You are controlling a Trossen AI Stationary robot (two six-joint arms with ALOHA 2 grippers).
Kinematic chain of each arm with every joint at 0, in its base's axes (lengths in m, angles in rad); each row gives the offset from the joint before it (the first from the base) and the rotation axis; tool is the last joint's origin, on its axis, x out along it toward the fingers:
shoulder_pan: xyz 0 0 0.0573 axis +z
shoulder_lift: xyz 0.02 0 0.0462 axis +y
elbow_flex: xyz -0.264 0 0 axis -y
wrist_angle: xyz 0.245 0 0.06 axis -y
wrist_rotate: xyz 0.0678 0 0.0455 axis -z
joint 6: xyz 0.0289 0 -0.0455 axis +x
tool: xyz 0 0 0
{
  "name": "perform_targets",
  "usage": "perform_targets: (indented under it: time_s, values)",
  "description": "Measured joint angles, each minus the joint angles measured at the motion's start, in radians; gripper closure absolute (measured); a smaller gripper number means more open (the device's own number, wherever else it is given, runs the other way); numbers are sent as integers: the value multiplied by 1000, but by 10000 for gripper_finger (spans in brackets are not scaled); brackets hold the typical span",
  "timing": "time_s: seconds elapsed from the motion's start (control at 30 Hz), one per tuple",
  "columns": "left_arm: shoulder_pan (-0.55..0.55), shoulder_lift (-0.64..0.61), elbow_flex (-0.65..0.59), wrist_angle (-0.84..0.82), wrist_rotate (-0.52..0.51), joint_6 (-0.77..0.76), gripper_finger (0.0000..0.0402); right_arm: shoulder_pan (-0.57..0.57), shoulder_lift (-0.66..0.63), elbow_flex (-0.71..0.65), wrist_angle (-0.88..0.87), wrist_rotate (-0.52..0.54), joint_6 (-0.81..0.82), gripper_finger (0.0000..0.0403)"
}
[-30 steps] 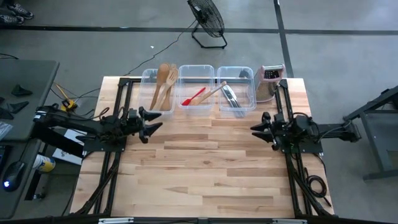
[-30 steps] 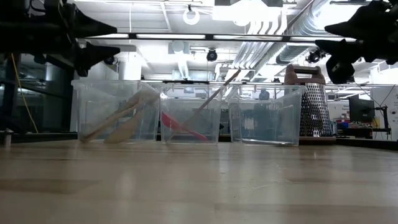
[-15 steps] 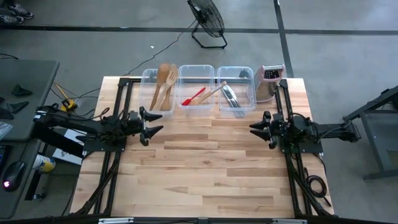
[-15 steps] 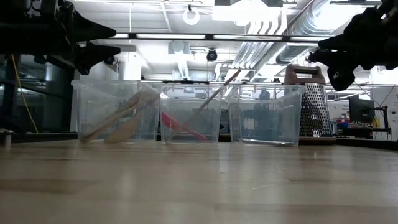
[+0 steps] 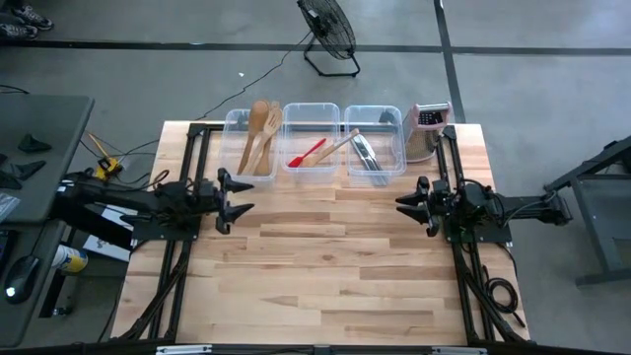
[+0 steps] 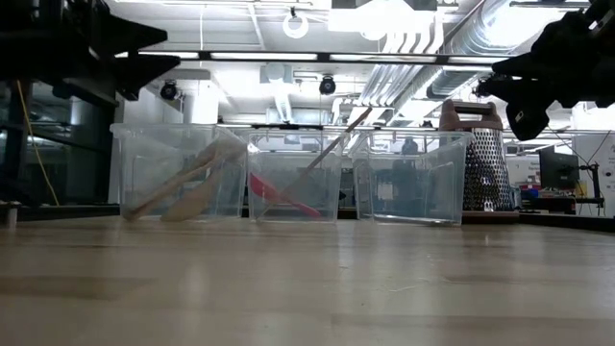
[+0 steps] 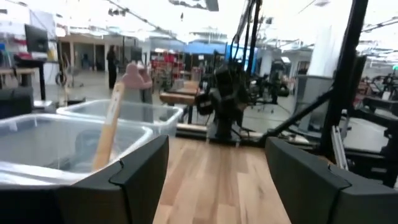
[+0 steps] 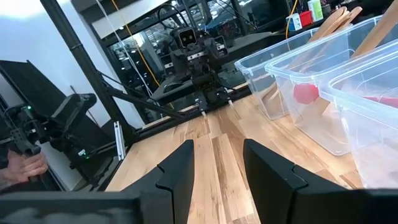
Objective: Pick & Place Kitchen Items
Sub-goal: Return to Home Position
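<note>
Stretching across the middle of the high view, the pale plank table [image 5: 325,266] is carrying everything along its far edge, while its broad near part is lying bare.

The left arm [image 5: 128,202] is reaching in from the table's left side and the right arm [image 5: 513,209] from its right side, both held high and level and pointing at one another across the boards. The left claw [image 5: 245,197] is hovering above the table just in front of the left tub [image 5: 232,138], its fingers spread wide and gripping nothing. The right claw [image 5: 403,204] is hanging in front of the right tub [image 5: 389,128], its fingers parted more narrowly, and it too is carrying nothing.

The three clear tubs are standing side by side in a row, with the middle tub [image 5: 320,118] between the other two. The box grater [image 5: 426,128] is standing upright just beside the right tub, at the table's far right corner.

The wooden spoons [image 5: 258,133] are leaning together in the left tub, their bowls poking over its far rim. The red spatula [image 5: 308,154] is lying in the middle tub. A wooden handle [image 5: 337,147] is slanting up out of the middle tub and over the rim it shares with the right one. The metal utensils [image 5: 365,153] are resting in the right tub; which pieces they are cannot be told.
</note>
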Motion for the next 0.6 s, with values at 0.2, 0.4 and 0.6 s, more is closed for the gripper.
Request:
perform_targets:
  time_s: [0.2, 0.4, 0.6]
  values:
    - [1, -168, 0, -202, 78, -5, 137, 0, 0, 0, -1, 0, 0, 272]
    - [0, -357, 0, -324, 213, -5, 137, 0, 0, 0, -1, 0, 0, 272]
    - [0, -363, 25, -442, 226, -160, 137, 0, 1, -1, -2, -1, 0, 272]
